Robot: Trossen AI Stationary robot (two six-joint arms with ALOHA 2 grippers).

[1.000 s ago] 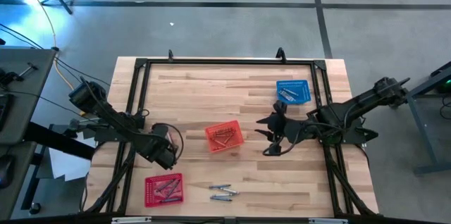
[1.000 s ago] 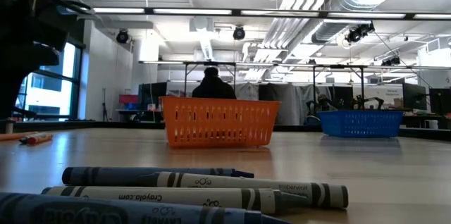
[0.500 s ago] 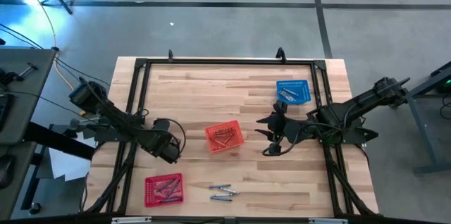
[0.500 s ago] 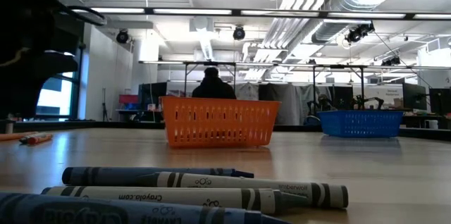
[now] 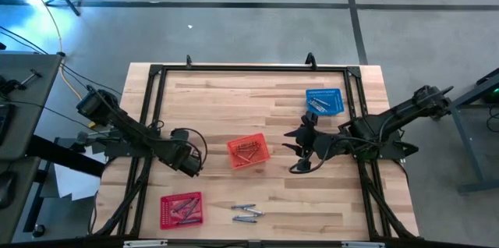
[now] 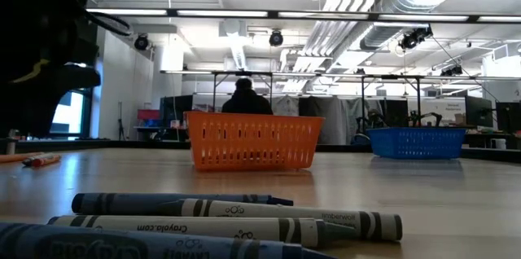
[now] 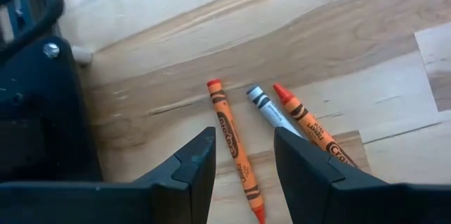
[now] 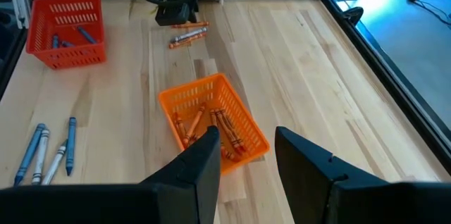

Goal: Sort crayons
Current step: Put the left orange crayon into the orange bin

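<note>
- 3 crayons (image 7: 236,150) under L gripper (image 7: 243,157): side by side, roughly parallel, tips pointing different ways.
- L fingers parted, grasping nothing (hovering).
- R gripper (image 8: 243,157) parted, empty.

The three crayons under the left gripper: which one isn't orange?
The middle crayon. It is grey, lying between the two orange crayons just ahead of the open left gripper.

On the counter (image 5: 234,100) one basket (image 5: 248,152) stands in the middle. A second basket (image 5: 324,100) is at 2 o'clock from it, a third basket (image 5: 181,210) at 7 o'clock. Loose crayons (image 5: 246,214) lie at 6 o'clock. The left tool (image 5: 191,168) is at 9 o'clock, the right tool (image 5: 299,148) at 3 o'clock.
</note>
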